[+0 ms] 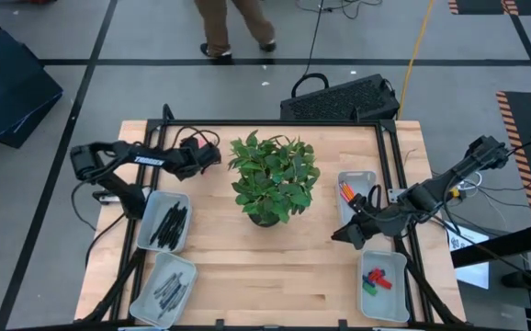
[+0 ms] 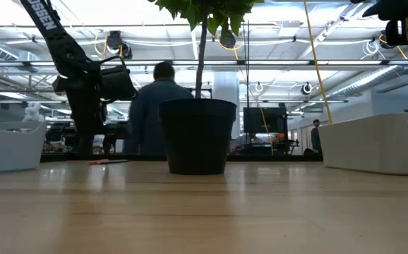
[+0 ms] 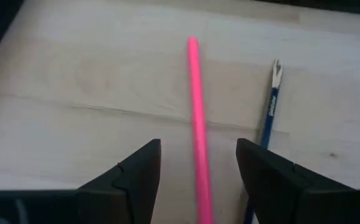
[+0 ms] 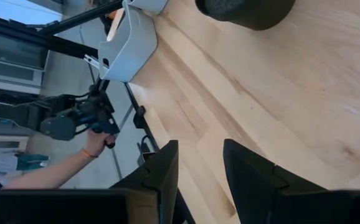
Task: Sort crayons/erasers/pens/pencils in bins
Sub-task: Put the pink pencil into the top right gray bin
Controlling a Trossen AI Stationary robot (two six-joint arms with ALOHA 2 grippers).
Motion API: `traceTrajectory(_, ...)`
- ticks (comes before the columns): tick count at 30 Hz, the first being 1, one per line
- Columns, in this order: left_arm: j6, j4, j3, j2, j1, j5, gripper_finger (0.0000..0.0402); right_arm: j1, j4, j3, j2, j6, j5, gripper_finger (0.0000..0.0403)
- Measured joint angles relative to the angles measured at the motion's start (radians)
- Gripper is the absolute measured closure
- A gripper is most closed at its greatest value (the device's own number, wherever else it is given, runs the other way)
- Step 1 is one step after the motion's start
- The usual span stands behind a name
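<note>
Pink pencil [image 3: 197,124], long, thin, between jaws

The table [image 1: 275,262] is pale wood with a smooth, matt grain. The bins [image 1: 383,285] look like matt grey-white plastic. The pot [image 2: 197,135] is dark and dull, likely plastic. The left gripper [image 3: 198,180] has matt black plastic fingers [image 3: 136,180]. Between them lies a smooth pink stick [image 3: 197,118] beside a glossy blue pen [image 3: 270,112].
</note>
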State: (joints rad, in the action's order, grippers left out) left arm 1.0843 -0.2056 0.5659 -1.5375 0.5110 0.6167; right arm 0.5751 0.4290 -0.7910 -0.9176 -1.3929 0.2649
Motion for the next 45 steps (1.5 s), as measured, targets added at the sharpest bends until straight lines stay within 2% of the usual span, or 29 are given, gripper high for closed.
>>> traceTrajectory(5,0.083,-0.015,0.005,-0.068,0.001,0.010,0.0193,0.000,-0.002,0.000,-0.004,0.000,0.000,0.0284)
traceTrajectory(8,0.137,-0.031,0.005,-0.093,0.001,0.011,0.0216,0.002,-0.017,0.000,-0.004,-0.008,-0.002,0.0284)
traceTrajectory(13,0.181,-0.046,0.002,-0.108,-0.021,0.046,0.0299,0.002,-0.043,0.000,-0.005,-0.008,-0.003,0.0284)
traceTrajectory(17,0.108,-0.052,0.003,-0.110,-0.031,0.042,0.0367,0.002,-0.068,0.000,-0.005,-0.025,-0.004,0.0284)
traceTrajectory(19,0.074,-0.065,0.003,-0.110,-0.027,0.032,0.0385,0.002,-0.077,0.000,-0.005,-0.039,-0.009,0.0284)
traceTrajectory(23,0.033,-0.090,0.003,-0.097,-0.027,0.018,0.0379,0.003,-0.122,0.000,-0.005,-0.010,-0.058,0.0284)
traceTrajectory(28,-0.011,-0.110,-0.001,-0.056,-0.026,-0.008,0.0356,0.003,-0.184,0.000,-0.005,0.065,-0.057,0.0284)
traceTrajectory(34,-0.046,-0.136,-0.006,0.024,-0.027,-0.052,0.0352,0.003,-0.177,0.000,-0.005,0.072,-0.058,0.0284)
traceTrajectory(45,-0.116,-0.170,-0.004,0.107,-0.016,-0.040,0.0351,0.003,-0.170,0.000,-0.005,0.086,-0.059,0.0284)
